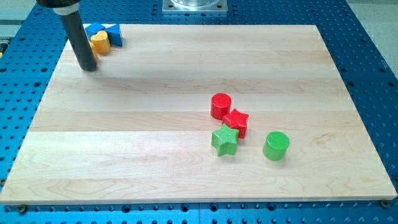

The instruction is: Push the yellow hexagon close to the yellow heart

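My tip (pixel 89 67) rests on the board near its top left corner. Just to the rod's upper right, a yellow mass (pixel 100 43) sits against two blue blocks (pixel 112 34). I cannot tell the yellow hexagon from the yellow heart there. The rod covers the left edge of the yellow mass, and the hexagon may be partly hidden behind it. The tip is slightly below and to the left of the yellow.
A red cylinder (pixel 220 106), a red star (pixel 236 121), a green star (pixel 225 139) and a green cylinder (pixel 276 145) stand in a cluster right of centre. The wooden board (pixel 186 180) lies on a blue perforated table.
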Tool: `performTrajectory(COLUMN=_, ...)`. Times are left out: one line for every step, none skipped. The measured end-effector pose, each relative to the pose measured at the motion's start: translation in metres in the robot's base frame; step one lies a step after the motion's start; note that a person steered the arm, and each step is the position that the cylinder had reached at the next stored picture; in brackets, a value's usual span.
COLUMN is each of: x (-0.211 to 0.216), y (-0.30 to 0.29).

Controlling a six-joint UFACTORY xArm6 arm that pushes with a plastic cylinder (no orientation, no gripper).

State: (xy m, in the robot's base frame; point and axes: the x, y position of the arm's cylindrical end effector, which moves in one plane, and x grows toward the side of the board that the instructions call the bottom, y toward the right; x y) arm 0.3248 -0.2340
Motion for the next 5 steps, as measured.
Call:
performTrajectory(x=-0.006, y=0.0)
performTrajectory(x=-0.006, y=0.0)
performTrajectory(x=-0.006, y=0.0)
performTrajectory(x=0.012, y=0.005)
performTrajectory(x=0.043, y=0.035)
